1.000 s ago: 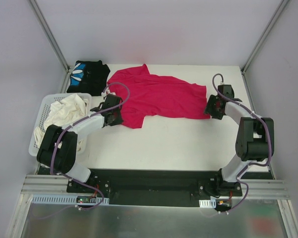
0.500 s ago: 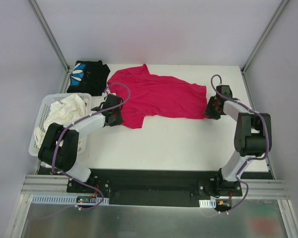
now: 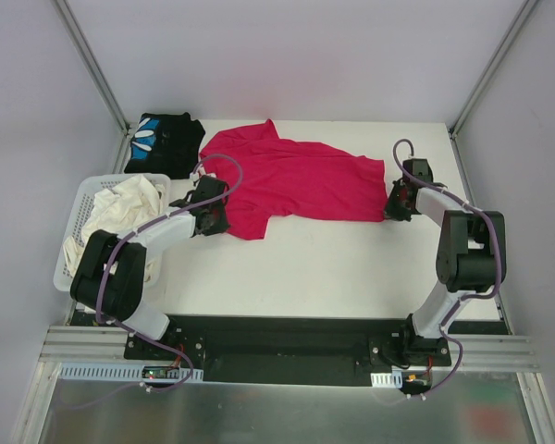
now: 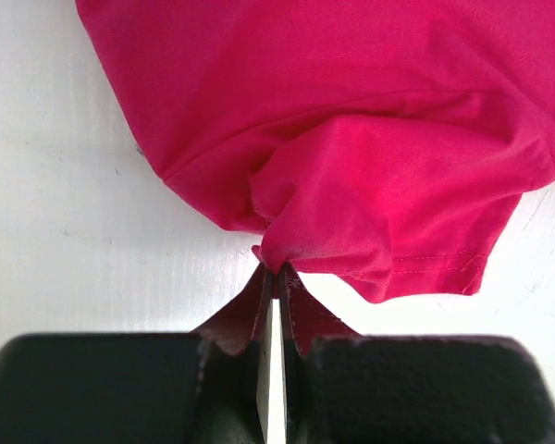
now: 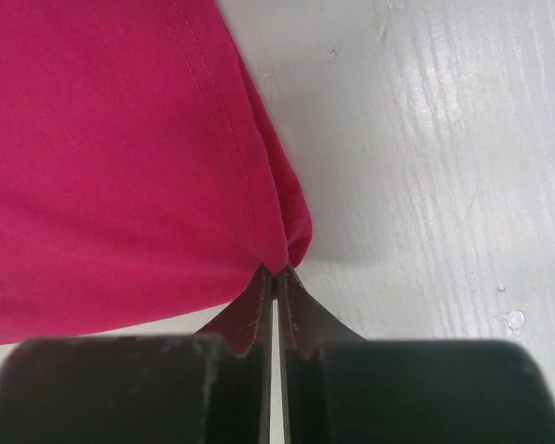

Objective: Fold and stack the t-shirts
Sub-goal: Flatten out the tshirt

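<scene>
From above, one red t-shirt (image 3: 291, 180) lies spread, rumpled, across the white desk (image 3: 333, 268) toward 12 o'clock. One black t-shirt (image 3: 164, 143) with blue and white print sits folded in the 10 o'clock corner. One white basket (image 3: 74, 217) at 9 o'clock holds white clothes (image 3: 120, 205); how many I cannot tell. There are two arms: the left tool (image 3: 215, 220) sits at the red t-shirt's 8 o'clock corner and the right tool (image 3: 393, 205) at its 4 o'clock corner. In the left wrist view, the fingers are pressed together on a bunched fold of red cloth at the hem, with the desk bare toward 9 o'clock. In the right wrist view, the fingers pinch the stitched corner, with the red cloth spreading toward 10 o'clock.
</scene>
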`<state>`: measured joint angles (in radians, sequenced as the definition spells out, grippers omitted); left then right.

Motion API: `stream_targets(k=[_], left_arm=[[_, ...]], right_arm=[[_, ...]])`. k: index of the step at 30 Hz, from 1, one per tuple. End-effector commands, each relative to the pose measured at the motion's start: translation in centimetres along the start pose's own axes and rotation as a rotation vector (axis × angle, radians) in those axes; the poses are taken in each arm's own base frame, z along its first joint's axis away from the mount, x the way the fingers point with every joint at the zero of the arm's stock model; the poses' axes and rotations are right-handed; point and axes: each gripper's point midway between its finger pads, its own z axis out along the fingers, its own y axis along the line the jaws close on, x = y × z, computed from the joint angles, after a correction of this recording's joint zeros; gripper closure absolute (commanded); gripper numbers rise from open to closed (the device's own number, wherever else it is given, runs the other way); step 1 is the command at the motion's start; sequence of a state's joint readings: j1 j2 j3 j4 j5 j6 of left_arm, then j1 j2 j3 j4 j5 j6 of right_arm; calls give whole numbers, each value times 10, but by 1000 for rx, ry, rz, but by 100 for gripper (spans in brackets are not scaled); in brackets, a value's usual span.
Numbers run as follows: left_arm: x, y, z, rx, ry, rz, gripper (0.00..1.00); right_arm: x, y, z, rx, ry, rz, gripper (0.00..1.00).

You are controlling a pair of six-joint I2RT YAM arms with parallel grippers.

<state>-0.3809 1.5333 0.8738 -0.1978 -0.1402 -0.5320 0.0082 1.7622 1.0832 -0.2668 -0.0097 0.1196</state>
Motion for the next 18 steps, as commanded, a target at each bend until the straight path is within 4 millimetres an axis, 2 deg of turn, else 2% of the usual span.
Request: stream_targets(k=[1,3,6,11,18], left_arm=[[-15,-6,-17,13,-54,-1,100],[-18,-8,-23,18,-57,-5,100],[-34,-12,-39,22,-88,5,100],[-80,-18,-77,2,-200,32,100],[-107,-21,-125,19,-286,47,100]], right_arm=[[-21,-3,-24,24,-85,22,99],[-24,-12,-32,43,-103,48,99],[-24,-22,-41,85,-120,67,99],[-31,-25,-68,86,-172,88,99],[-25,-26,-107,61,-217,68,99]])
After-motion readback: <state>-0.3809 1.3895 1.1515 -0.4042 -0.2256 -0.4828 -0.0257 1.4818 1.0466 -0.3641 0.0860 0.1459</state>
